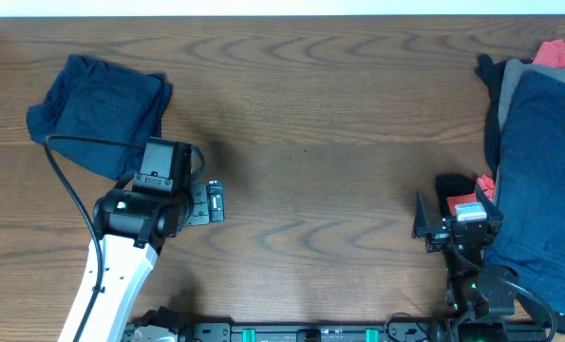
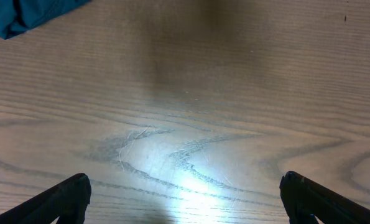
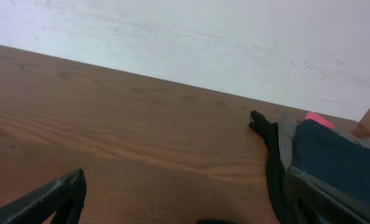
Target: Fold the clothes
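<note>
Brown wood-grain table [image 1: 310, 114], pale wall [image 3: 203, 37] behind it, and both arms are low over the near side. The left gripper [image 1: 212, 202] has its jaws spread wide. The left wrist view shows the two dark fingers [image 2: 63, 198] far apart, with nothing but bare, glare-lit wood between them. The right gripper [image 1: 432, 228] is spread too and holds nothing, its nose aimed at the far edge and the wall.

Looking outward, a navy garment [image 1: 97, 109] sits bundled at the far left corner, just beyond the left arm, and it looks dealt with already. The real work is the pile of clothes [image 1: 538, 180] on the right. Navy is on top, with a grey piece [image 1: 515, 76] and a red piece [image 1: 557, 52] peeking out at the far end.

The pile's long axis runs from near to far along the table's right edge. It lies just beside the right gripper, on its outer side. The left arm is well apart from it, so the right arm looks the likelier one to pick next.
</note>
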Motion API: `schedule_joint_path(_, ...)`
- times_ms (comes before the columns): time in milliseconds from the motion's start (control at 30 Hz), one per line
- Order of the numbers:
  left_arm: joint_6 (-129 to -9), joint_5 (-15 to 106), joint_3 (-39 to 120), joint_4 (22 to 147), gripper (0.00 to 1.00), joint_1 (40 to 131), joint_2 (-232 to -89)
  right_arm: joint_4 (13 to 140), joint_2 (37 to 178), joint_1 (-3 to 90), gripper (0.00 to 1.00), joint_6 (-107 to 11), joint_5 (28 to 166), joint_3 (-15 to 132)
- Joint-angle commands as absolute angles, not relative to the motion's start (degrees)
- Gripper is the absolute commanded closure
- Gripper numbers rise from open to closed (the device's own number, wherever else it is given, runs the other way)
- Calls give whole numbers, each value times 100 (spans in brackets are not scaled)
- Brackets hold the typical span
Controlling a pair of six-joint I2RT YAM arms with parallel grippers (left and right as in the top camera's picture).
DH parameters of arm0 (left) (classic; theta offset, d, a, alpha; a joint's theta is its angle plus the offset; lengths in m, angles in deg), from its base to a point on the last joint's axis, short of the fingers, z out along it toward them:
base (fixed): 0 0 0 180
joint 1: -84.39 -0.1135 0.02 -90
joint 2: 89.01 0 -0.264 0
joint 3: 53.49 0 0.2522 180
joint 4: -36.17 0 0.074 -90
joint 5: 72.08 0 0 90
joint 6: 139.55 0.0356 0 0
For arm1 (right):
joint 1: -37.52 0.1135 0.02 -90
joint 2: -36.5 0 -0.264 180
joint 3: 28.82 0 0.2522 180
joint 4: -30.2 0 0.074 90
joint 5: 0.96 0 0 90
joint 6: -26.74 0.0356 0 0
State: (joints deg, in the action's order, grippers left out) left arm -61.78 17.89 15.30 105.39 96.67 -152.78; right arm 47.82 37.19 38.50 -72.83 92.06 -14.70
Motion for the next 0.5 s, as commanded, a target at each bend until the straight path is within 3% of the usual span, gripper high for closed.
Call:
schedule_joint_path(0, -6252, 1723, 1521, 10552, 2, 9669, -15300, 4806, 3693, 3802, 1, -7361, 9187, -1474)
schedule_joint_path(267, -5983, 1524, 1355, 10585, 2, 9658, -14727, 4806, 3693, 3802, 1, -7361, 9187, -1474)
schedule_joint_path(467, -5986, 1527, 63, 9497, 2, 9529, -13221, 4806, 3693, 3802, 1, -7361, 9187, -1474)
